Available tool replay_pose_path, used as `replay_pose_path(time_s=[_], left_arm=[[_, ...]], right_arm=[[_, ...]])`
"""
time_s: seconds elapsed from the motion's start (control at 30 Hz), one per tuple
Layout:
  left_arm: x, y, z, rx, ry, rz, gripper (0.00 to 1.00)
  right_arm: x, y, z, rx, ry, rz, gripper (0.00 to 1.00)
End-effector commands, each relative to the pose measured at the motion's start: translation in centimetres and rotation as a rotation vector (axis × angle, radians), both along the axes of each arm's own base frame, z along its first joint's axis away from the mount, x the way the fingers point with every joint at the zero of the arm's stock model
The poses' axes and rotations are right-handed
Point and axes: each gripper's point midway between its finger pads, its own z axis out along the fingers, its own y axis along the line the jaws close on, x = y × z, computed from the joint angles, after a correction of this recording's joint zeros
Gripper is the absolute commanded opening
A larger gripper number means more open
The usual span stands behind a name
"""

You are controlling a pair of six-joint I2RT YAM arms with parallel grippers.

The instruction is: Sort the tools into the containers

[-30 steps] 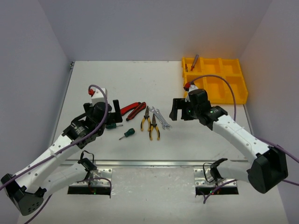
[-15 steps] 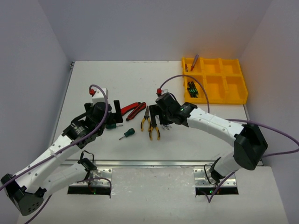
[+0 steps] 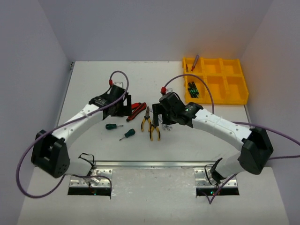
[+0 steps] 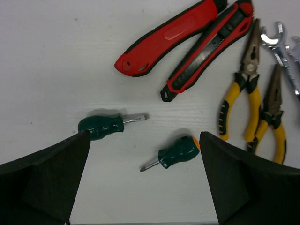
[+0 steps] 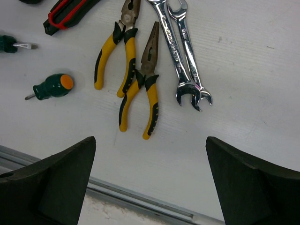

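Note:
Two green screwdrivers [image 4: 179,152] [image 4: 101,126] lie on the white table between and just ahead of my open, empty left gripper [image 4: 144,135]. Two red-handled cutters [image 4: 173,35] lie beyond them. My open, empty right gripper [image 5: 150,140] hovers above two yellow-black pliers [image 5: 143,93] and two silver wrenches [image 5: 180,51]. In the top view the left gripper [image 3: 123,107] and right gripper [image 3: 157,115] flank the tools at mid-table. The yellow tray [image 3: 236,101] stands at the back right. It holds black-green screwdrivers [image 3: 192,89] in one compartment and blue-red ones [image 3: 193,63] in another.
A metal rail [image 5: 140,201] runs along the table's near edge just below the right gripper. Purple cables [image 3: 206,91] loop over both arms. White walls enclose the table on three sides.

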Motion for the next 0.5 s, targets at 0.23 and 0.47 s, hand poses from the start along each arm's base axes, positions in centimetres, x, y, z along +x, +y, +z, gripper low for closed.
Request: replay_pose_path(time_s=[0.23,0.47], left_arm=[[7.6,-0.9,-5.4,-0.051,0.276,-0.097,1.0],[8.5,-0.2,-7.6,-0.049,0.386,-0.16,1.0]], right_arm=[[-3.2,-1.2,2.1,0.118,-0.093,0.151,0.99],[-4.6,-1.6,1.6,0.146,-0.101,0.208,0.99]])
